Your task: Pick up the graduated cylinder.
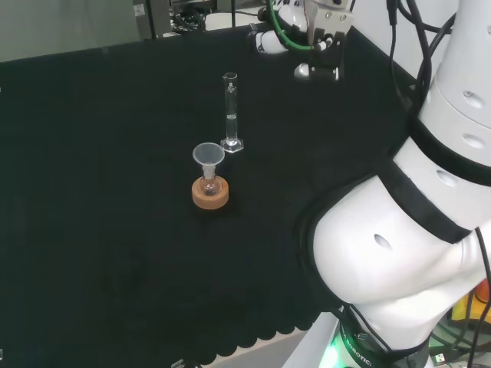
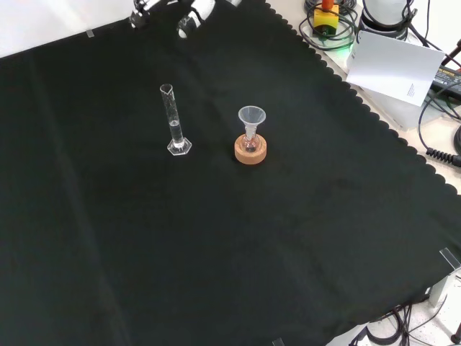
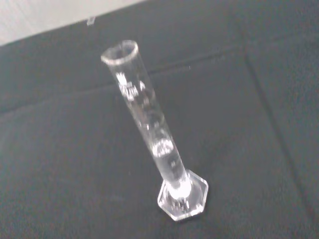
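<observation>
A clear graduated cylinder [image 1: 231, 111] stands upright on its hexagonal foot near the middle of the black cloth, with a little clear liquid low in the tube. The front view shows the cylinder [image 2: 173, 119] left of a cork ring. Close up in the wrist view, the cylinder [image 3: 152, 129] is untouched. My hand [image 1: 316, 72] hovers at the head view's top, right of and beyond the cylinder, well apart from it. Its fingers look relaxed and hold nothing. In the front view the hand [image 2: 189, 25] enters at the top edge, above the cylinder.
A small flask with a clear funnel [image 1: 208, 156] in its neck sits on a cork ring [image 1: 209, 195], just in front of the cylinder in the head view. Beyond the cloth's scalloped edge lie a white sheet [image 2: 392, 66] and cables [image 2: 443, 137].
</observation>
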`<state>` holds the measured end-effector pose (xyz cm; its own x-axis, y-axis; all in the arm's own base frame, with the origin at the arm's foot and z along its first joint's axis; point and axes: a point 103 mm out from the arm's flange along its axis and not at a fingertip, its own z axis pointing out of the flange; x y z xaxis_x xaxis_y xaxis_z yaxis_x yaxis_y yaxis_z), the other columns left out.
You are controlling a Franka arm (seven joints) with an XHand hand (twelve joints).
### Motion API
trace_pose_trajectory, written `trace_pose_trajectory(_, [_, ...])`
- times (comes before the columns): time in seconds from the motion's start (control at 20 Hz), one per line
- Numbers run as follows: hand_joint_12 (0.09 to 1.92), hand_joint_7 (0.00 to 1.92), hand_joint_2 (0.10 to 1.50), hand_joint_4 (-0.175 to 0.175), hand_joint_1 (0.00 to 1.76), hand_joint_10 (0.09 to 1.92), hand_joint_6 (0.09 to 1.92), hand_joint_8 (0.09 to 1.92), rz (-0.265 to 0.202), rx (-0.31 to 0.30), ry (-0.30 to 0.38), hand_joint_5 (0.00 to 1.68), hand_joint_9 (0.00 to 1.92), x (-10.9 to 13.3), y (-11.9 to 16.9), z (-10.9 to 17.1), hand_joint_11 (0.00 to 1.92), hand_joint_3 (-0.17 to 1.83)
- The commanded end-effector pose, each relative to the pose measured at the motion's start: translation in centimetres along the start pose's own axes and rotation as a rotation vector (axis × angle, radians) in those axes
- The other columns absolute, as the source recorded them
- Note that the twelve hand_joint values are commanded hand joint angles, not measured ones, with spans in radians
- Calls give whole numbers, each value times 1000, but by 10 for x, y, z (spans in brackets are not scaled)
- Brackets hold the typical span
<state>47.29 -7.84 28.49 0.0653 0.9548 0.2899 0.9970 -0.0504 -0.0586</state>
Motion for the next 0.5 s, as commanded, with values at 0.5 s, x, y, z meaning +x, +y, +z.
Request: trace_pose_trajectory(0.5, [1397, 86, 1140, -34, 466, 682, 87, 628, -85, 72, 150, 300, 283, -32, 34, 94, 66, -89])
